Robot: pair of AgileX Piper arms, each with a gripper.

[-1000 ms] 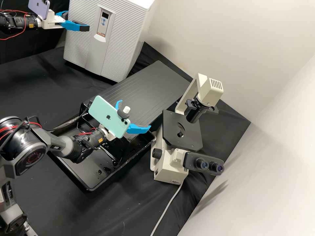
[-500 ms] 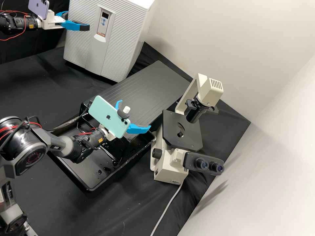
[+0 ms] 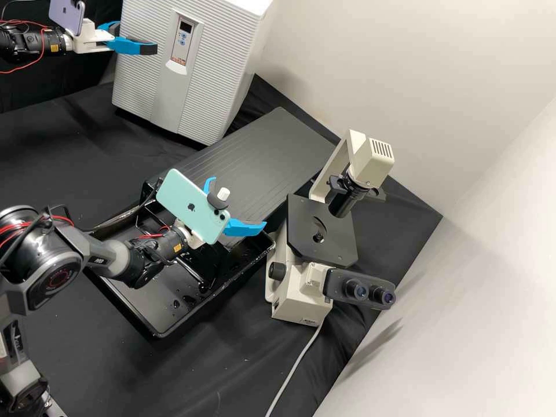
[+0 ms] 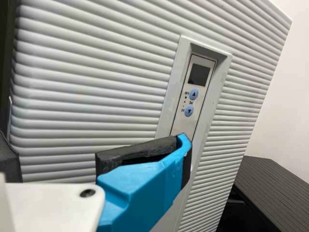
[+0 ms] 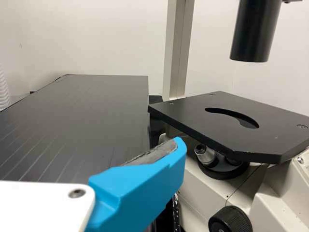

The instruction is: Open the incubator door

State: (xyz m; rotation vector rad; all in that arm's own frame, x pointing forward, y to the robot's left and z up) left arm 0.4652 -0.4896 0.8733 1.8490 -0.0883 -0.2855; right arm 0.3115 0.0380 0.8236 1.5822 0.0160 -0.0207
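Presently | left pincer (image 3: 136, 37) spread | near incubator (image 3: 248, 69) front | door (image 3: 217, 75) closed

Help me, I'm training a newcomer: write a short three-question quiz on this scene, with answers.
1. Which gripper is in front of the incubator?
(a) the robot's right
(b) the robot's left
(c) both
2. True or false: the incubator's ribbed door is shut.
3. Fill in the colour: the two round buttons under the small display are ____.

Key: 1. b, the left gripper; 2. true; 3. blue
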